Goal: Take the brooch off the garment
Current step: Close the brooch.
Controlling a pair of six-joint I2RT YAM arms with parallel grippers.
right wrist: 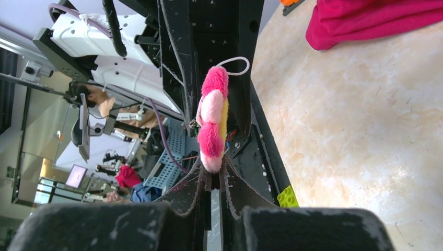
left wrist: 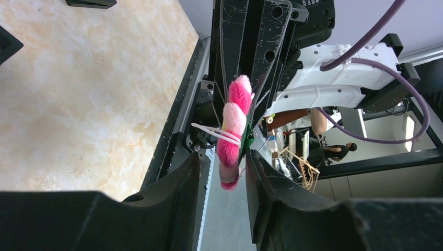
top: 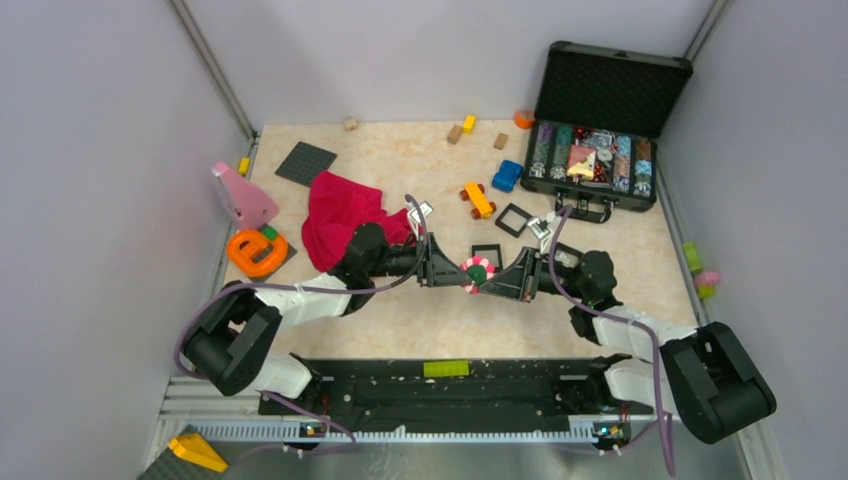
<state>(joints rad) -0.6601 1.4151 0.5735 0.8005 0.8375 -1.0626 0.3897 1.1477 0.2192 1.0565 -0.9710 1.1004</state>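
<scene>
I am looking at a beige, marble-patterned table [top: 400,160] boxed in by plain pale grey walls [top: 400,50]. A metal rail is running along its near edge, behind both arms.

My right gripper [right wrist: 213,170] is pinching narrowly on one edge of the brooch [right wrist: 213,120] and holding it edge-on in the air above the table. The pink-and-white petals are showing, and a white loop [right wrist: 237,61] is sticking out at the brooch's far end. My left gripper [left wrist: 223,157] is facing the right one head-on with its jaws partly open, straddling the opposite edge of the brooch. I cannot tell whether either finger is touching it.

The garment [top: 338,212], a crumpled magenta cloth, is lying on the table on the left gripper's outer side, beside its forearm and well apart from the brooch. Past the garment, an orange ring toy [top: 256,252] is sitting near the left wall.

On the far side of both grippers, two black square frames [top: 516,219], an orange toy car [top: 478,200] and a blue toy car [top: 507,176] are lying on the table. Beyond the right gripper, an open black case [top: 610,90] is showing rows of chips, and any print on them is too small for me to read. A green brick [top: 446,368] is resting on the rail, on the near side of the grippers.

Through the wrist cameras, a workroom with people and screens is showing beyond the table edge, and I am making out no legible writing there.
</scene>
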